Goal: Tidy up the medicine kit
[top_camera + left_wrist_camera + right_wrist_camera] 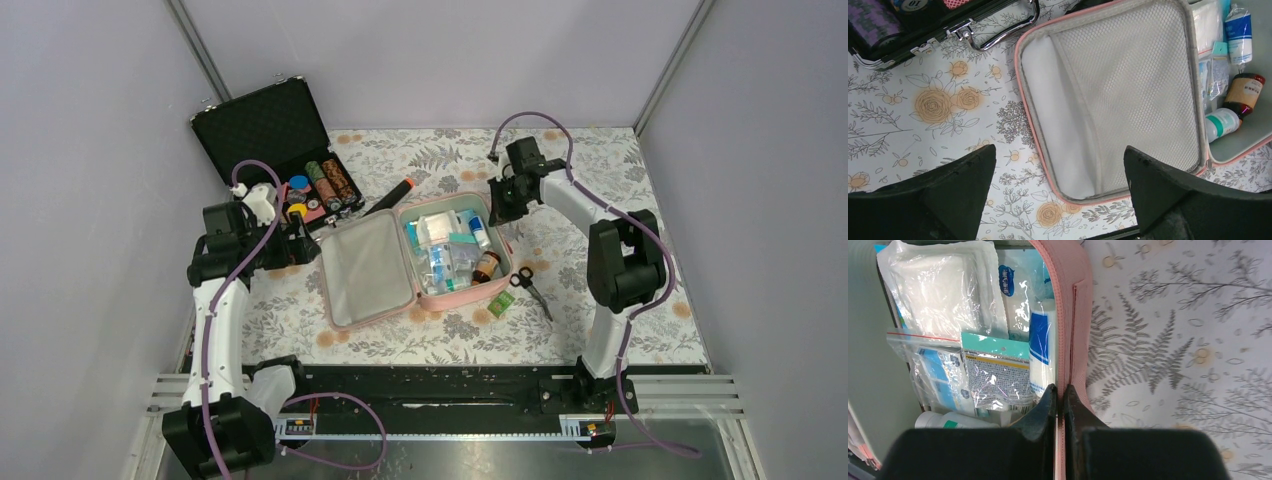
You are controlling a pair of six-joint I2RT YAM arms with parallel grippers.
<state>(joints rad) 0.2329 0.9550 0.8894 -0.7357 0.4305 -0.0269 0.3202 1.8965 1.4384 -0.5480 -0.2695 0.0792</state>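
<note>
Right end effector [1059, 392] is narrow, pinched on the pink zip wall of the medicine kit [1075, 315]. Left end effector [1059, 150] is wide, holding nothing, at the edge of the kit's mesh lid. Kit lies open mid-bench [600, 170]. Print on blue-white tube [1040, 347] is unreadable. Poker chip [910, 4] reads "10".

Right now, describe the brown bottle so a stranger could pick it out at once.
The pink medicine kit lies open mid-table. In its packed right half, toward the near right corner, lies the brown bottle. It alone is amber; the white bottle beside it has a green band.
</note>
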